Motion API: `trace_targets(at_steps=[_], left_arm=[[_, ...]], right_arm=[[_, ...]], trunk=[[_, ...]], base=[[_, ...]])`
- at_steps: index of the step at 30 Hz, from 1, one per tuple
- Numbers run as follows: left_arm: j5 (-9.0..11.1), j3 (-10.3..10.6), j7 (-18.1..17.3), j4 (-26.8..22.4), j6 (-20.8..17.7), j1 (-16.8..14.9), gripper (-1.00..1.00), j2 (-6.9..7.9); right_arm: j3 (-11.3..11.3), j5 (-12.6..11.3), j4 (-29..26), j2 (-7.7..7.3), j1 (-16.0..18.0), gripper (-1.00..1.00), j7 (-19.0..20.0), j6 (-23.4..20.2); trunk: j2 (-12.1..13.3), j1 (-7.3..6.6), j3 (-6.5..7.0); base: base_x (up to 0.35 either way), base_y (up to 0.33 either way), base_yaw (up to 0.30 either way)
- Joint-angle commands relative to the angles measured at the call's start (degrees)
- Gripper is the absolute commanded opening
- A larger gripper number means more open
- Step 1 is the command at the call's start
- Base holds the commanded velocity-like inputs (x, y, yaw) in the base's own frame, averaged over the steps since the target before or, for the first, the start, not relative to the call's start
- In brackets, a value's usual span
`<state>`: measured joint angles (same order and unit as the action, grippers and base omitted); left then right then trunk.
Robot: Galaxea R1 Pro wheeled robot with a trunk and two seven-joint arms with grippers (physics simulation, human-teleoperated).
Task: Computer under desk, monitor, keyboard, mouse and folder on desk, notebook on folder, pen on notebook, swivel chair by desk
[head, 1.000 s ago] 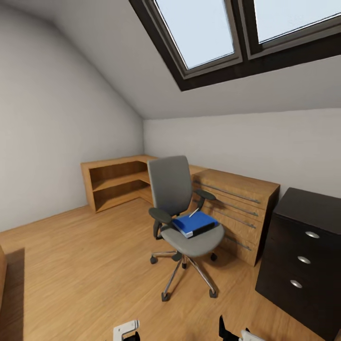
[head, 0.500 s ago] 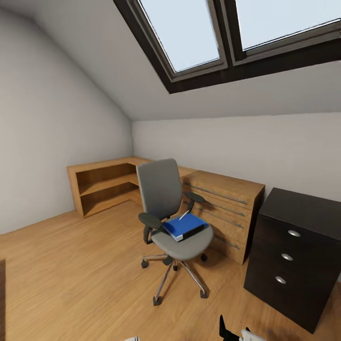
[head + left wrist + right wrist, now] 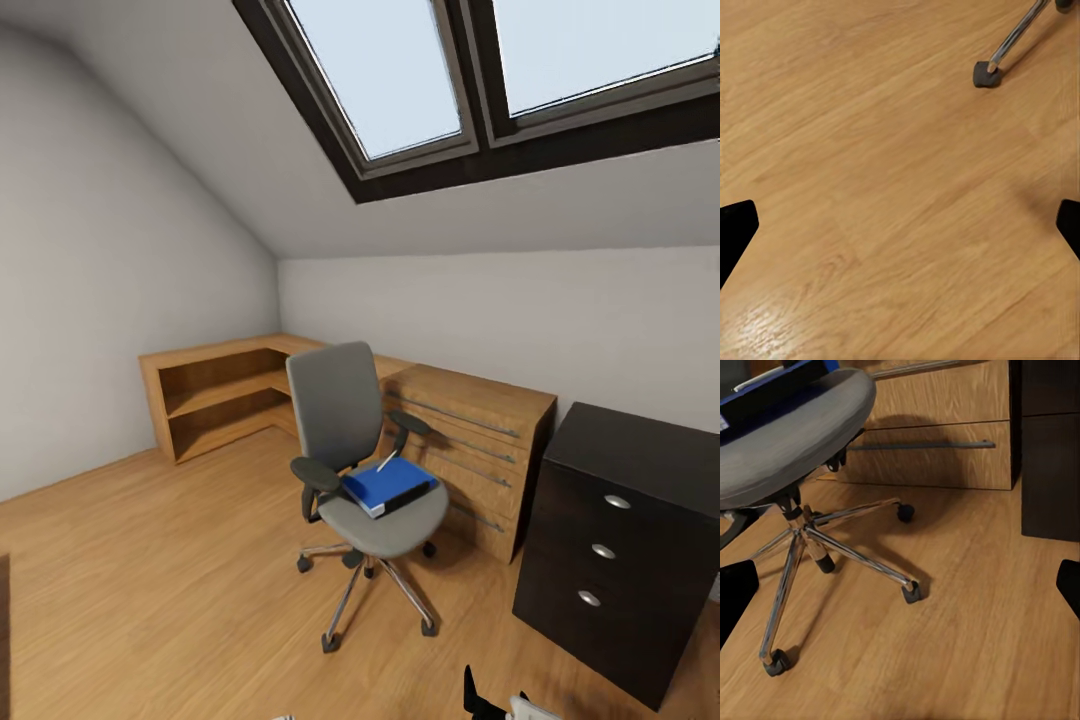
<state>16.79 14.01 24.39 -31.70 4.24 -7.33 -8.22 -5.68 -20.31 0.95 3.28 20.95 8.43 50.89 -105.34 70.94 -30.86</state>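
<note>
The grey swivel chair stands mid-room on the wood floor, its back toward the wall. On its seat lies the blue folder with a thin white pen resting across it. I cannot make out the notebook as separate from the folder. The desk's dark three-drawer pedestal stands to the chair's right. My left gripper hangs open over bare floor near a chair caster. My right gripper is open, facing the chair's chrome base and the folder's edge. Computer, monitor, keyboard and mouse are out of view.
A light wood cabinet with bar handles stands behind the chair, joined to a low open shelf unit along the left wall. A sloped ceiling with skylights hangs overhead. Open floor stretches left of the chair.
The whole head view has shifted, so chair and furniture sit a little further left in the picture. The white part of the left arm has left the bottom edge. Nothing was grasped.
</note>
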Motion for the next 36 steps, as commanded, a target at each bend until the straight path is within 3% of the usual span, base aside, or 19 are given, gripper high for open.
trace_targets(at_steps=[1,25,36], left_arm=[[0.6,0.4,0.4,0.2,0.3,0.0,1.0,0.05],[0.7,0.5,0.3,2.8,0.3,0.0,1.0,0.1],[0.5,0.6,0.2,2.8,0.6,0.0,1.0,0.03]], right_arm=[[-0.5,-0.3,0.1,0.0,0.1,1.0,0.6,0.2],[-0.3,-0.3,0.0,-0.03,0.1,1.0,0.6,0.1],[-0.3,1.0,0.0,-0.03,0.1,1.0,0.6,0.1]], trunk=[[0.4,-0.23,0.12],[10.0,-5.5,4.43],[10.0,-5.5,4.43]], base=[[0.0,0.0,-0.134],[0.0,0.0,-0.262],[0.0,0.0,-0.299]])
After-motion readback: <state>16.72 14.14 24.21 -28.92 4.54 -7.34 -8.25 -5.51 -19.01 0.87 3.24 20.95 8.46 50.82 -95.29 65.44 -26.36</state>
